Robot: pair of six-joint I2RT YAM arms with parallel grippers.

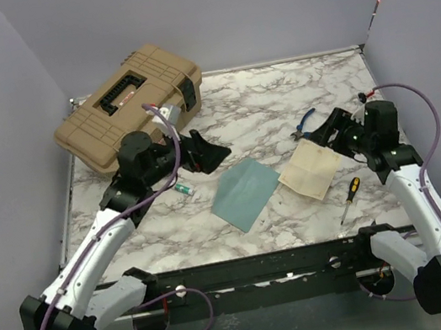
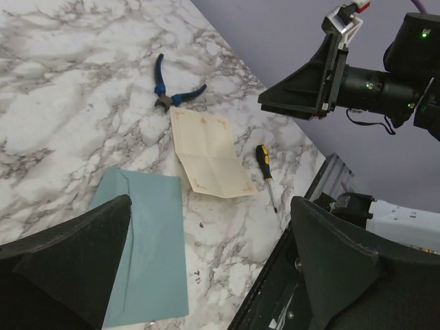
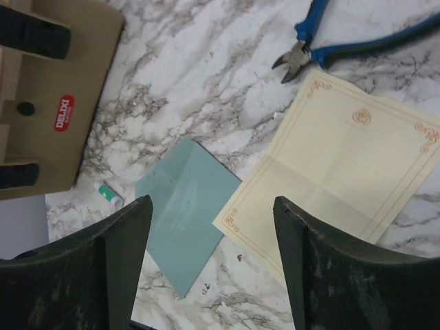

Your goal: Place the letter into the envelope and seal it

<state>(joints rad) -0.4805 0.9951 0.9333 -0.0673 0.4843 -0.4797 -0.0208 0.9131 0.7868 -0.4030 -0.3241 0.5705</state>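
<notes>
nothing is picked up yet, so i judge this the opening step: going for the letter (image 1: 310, 168). it lies flat and creased on the marble table (image 1: 277, 95), on my right side, with the envelope (image 1: 245, 193) flat just left of it; their corners meet or nearly meet, and i cannot tell which. my right gripper (image 3: 213, 201) hangs by the letter's far right edge with its jaws spread wide and nothing between them. my left gripper (image 2: 211, 203) is fully spread too, empty, raised over the table left of the envelope. blue pliers (image 3: 344, 41) lie just beside the letter's far edge and a screwdriver (image 1: 348, 197) lies near its other side. next i would need to come down on one free edge of that thin sheet and lift it without dragging the envelope. i cannot tell whether the flap is open.
</notes>
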